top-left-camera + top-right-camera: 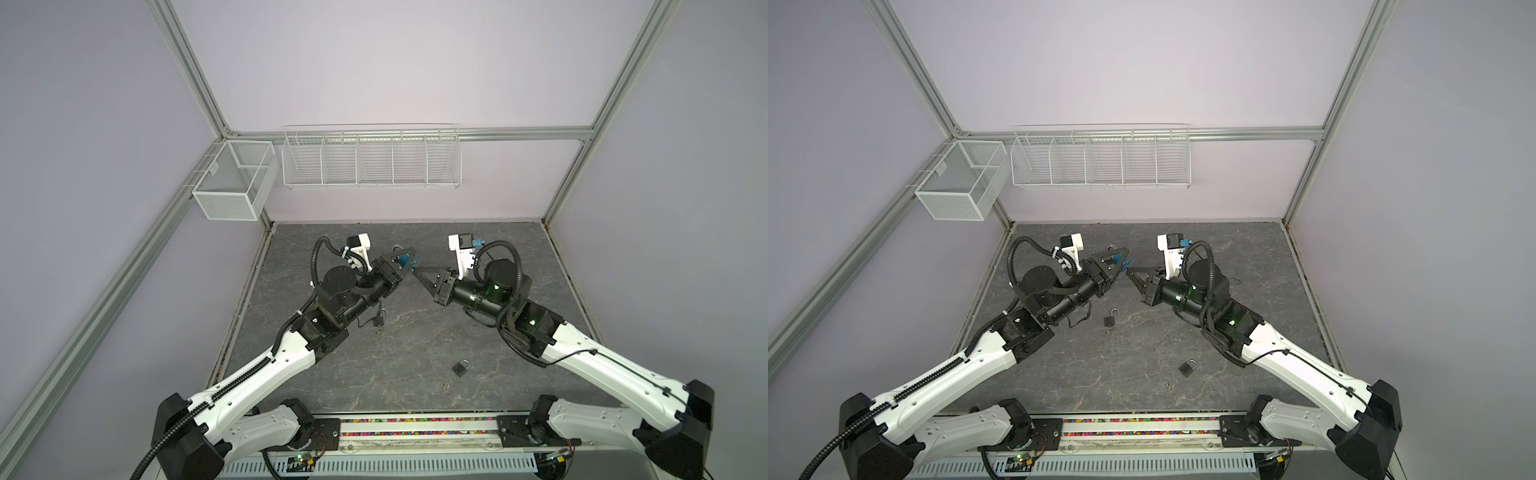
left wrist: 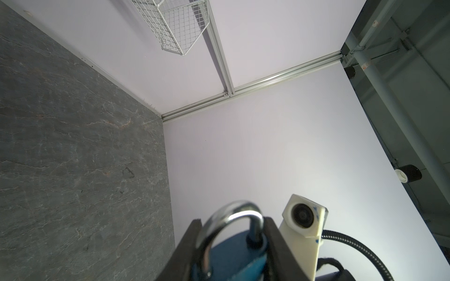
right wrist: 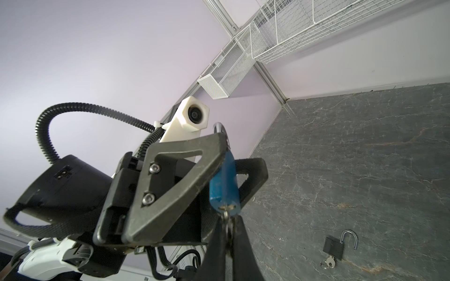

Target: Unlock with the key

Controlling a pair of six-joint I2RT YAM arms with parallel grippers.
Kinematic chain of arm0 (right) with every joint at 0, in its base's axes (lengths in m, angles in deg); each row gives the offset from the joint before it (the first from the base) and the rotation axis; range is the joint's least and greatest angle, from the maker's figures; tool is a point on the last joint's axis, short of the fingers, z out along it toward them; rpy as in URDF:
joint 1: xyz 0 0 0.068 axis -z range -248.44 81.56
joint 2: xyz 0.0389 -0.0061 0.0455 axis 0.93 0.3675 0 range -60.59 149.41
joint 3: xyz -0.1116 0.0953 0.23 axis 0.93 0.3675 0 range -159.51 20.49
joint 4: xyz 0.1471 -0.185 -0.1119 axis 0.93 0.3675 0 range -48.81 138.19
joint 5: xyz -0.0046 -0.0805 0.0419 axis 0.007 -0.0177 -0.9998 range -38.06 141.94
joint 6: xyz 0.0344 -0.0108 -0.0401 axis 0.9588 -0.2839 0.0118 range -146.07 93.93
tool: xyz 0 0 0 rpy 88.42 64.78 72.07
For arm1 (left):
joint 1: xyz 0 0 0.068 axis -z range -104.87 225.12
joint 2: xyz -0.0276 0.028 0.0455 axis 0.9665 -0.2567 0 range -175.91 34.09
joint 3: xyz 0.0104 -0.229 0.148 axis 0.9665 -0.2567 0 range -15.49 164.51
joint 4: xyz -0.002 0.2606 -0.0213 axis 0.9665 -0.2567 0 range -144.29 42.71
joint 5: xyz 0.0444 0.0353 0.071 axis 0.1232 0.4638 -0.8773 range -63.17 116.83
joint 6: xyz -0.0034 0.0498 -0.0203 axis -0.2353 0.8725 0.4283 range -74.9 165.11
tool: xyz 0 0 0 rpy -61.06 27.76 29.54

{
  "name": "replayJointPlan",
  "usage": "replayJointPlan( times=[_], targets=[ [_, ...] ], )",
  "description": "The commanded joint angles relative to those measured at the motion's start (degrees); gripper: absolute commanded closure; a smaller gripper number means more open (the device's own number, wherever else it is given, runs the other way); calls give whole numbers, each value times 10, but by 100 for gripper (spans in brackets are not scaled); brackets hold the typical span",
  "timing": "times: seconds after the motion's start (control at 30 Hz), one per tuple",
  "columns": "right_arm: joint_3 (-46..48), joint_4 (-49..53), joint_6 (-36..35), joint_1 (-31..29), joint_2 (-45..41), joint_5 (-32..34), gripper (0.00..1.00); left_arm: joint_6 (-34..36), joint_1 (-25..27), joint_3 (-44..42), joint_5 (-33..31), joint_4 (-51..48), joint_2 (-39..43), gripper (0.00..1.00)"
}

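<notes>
5 o'clock, near: closed black padlock, pending. 9 o'clock: open black padlock, done. 12 o'clock, aloft: left gripper clamped blue padlock; right gripper pinched silver key in its keyway. Steel shackle looked seated.

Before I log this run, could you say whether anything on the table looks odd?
Nothing looks damaged or spilled. The open black padlock lies with a key at its base; the shut black padlock has a loose key beside it.
</notes>
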Motion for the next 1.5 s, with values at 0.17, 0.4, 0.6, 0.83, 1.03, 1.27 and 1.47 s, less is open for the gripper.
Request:
replayJointPlan(
  times=[0.17, 0.4, 0.6, 0.83, 1.03, 1.27, 1.47],
  targets=[
    [-62, 55, -149, -34, -20, 83, 93, 30, -1, 19, 11, -55, -12, 76],
    [-98, 143, -302, -57, 4, 189, 93, 54, -2, 55, -7, -136, -8, 30],
    [-114, 165, -428, -84, 33, 262, 93, 56, -1, 81, -19, -187, -15, 25],
    [-117, 160, -508, -107, 58, 313, 94, 37, 0, 85, -17, -170, -29, 33],
    [-105, 142, -530, -119, 64, 328, 94, 16, 0, 79, -29, -165, -39, 41],
    [-108, 141, -526, -119, 67, 329, 93, -21, -1, 55, -40, -136, -37, 47],
    [-107, 139, -497, -120, 68, 320, 93, -64, -1, 24, -47, -79, -39, 48]
  ],
)
